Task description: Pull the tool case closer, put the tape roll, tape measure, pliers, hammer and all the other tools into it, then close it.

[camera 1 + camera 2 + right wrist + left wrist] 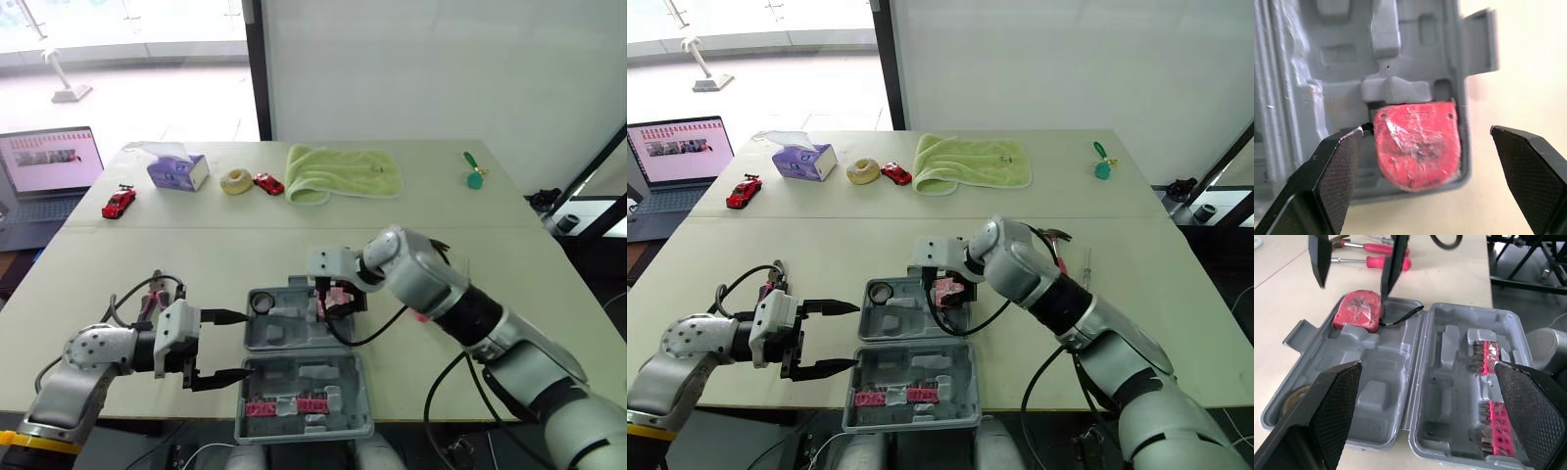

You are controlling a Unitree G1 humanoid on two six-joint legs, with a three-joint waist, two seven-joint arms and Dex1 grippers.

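Note:
The grey tool case (294, 377) lies open near the table's front edge. A red tape measure (1418, 144) rests in the right corner of its far half, and a tape roll (263, 304) sits in that half's left corner. My right gripper (338, 297) hangs open just above the tape measure, one finger on each side, not touching it. My left gripper (241, 345) stands open at the case's left edge, holding nothing. Red-handled tools (1371, 260) lie on the table beyond the case, to its right.
Red bit holders (284, 404) sit in the case's near half. Along the back are a green towel (343, 171), a purple tissue box (178, 170), a yellowish ring (235, 182), two red toy cars (119, 203), and a green object (474, 176). A laptop (49, 166) stands far left.

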